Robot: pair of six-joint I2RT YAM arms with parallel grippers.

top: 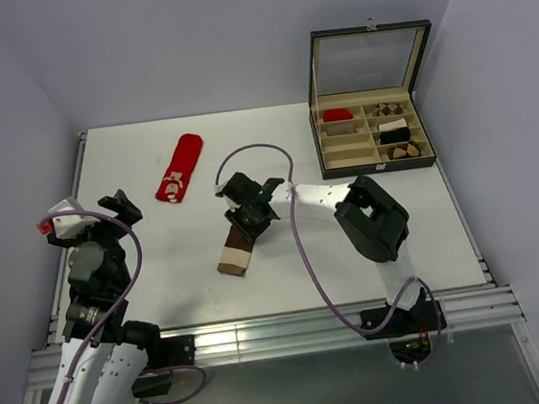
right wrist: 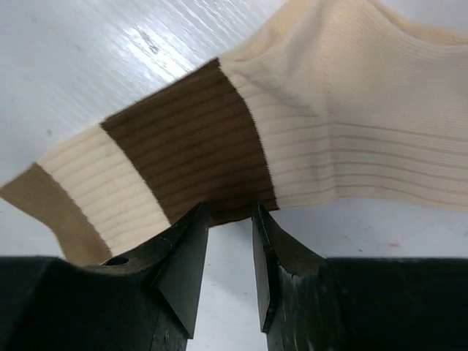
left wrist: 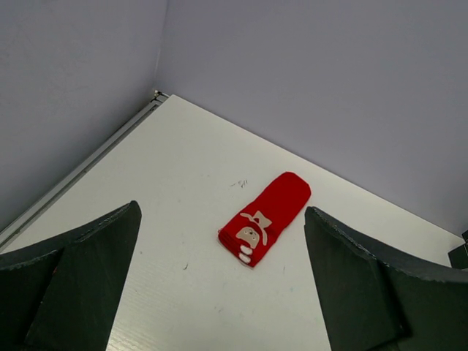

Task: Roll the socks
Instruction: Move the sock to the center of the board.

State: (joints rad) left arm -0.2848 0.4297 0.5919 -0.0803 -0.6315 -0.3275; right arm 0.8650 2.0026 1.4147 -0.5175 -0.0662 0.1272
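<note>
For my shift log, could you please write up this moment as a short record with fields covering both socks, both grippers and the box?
red sock: lying unrolled on the table, far left of centre, untouched
cream sock: lying unrolled near the middle, partly under the right gripper
left gripper: open, empty, pointed at the red sock
right gripper: jaws narrow, tips at the sock's brown band; grip unclear
box: far right, lid up, rolled bundles in compartments
</note>
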